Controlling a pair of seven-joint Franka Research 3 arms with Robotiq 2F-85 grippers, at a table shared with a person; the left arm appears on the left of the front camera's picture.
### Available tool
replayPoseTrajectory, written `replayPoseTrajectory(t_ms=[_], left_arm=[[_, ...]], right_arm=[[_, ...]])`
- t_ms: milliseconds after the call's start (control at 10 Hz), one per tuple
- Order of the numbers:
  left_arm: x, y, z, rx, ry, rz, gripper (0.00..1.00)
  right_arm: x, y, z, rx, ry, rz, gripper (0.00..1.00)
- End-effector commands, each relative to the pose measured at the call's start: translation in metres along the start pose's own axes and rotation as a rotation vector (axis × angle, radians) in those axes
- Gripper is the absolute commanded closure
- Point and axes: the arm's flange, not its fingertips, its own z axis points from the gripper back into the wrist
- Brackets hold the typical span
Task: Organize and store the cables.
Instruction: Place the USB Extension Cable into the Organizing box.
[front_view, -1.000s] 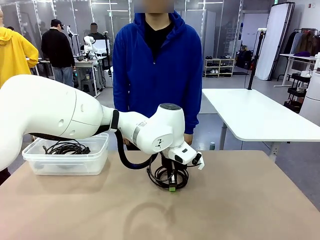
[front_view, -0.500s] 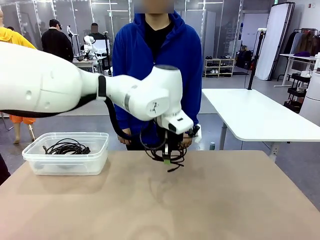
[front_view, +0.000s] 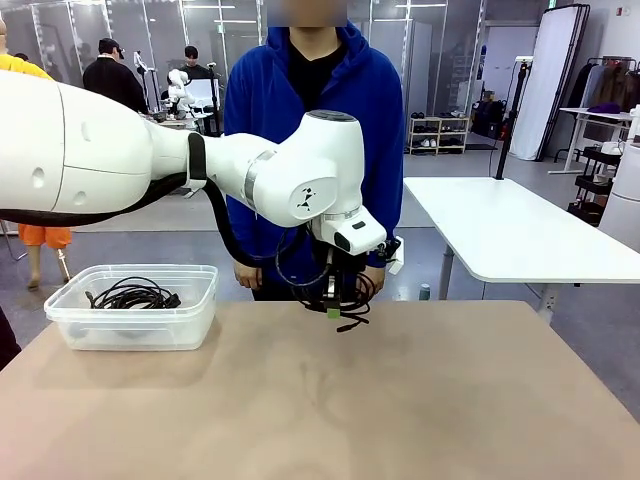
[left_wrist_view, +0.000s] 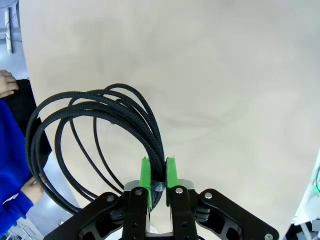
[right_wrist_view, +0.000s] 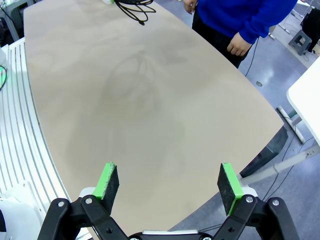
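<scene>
Hanging above the bare middle of the bench (front_view: 420, 400), a coiled black cable (front_view: 340, 295) is pinched between the green pads of the left gripper (front_view: 334, 312), its loops drooping beside the fingers and clear of the surface. In the left wrist view the same coil (left_wrist_view: 95, 130) is seen clamped at one point by the left gripper (left_wrist_view: 157, 175), with the loops fanning out to one side. A clear plastic bin (front_view: 60, 320) is placed at the left end of the bench, well apart from the lifted coil, and another black cable (front_view: 132, 294) is lying inside it. A person in a blue hoodie (front_view: 300, 130) is standing at the far edge, directly behind the raised coil. The right gripper (right_wrist_view: 170, 184) is held wide apart over bare bench, with nothing between its pads.
</scene>
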Motion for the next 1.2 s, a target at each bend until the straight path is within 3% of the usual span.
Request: replayPoseTrajectory(t_ms=[0, 200, 300, 600, 900, 1100], left_arm=[[0.000, 0.001, 0.001, 0.003, -0.003, 0.010, 1.00], [0.000, 0.001, 0.001, 0.003, -0.003, 0.010, 1.00], [0.000, 0.000, -0.002, -0.002, 0.001, 0.001, 0.86], [-0.084, 0.019, 0.047, 0.045, -0.045, -0.182, 0.86], [-0.175, 0.015, 0.063, 0.119, -0.074, -0.317, 0.86], [-0.226, 0.015, 0.067, 0.162, -0.071, -0.243, 0.86]], right_arm=[[-0.001, -0.002, 0.000, -0.003, -0.013, 0.011, 0.00], [-0.001, -0.002, 0.000, -0.003, -0.013, 0.011, 0.00], [-0.001, -0.002, 0.000, -0.003, -0.013, 0.011, 0.00], [-0.001, -0.002, 0.000, -0.003, -0.013, 0.011, 0.00], [-0.001, -0.002, 0.000, -0.003, -0.013, 0.011, 0.00], [-0.001, -0.002, 0.000, -0.003, -0.013, 0.011, 0.00]])
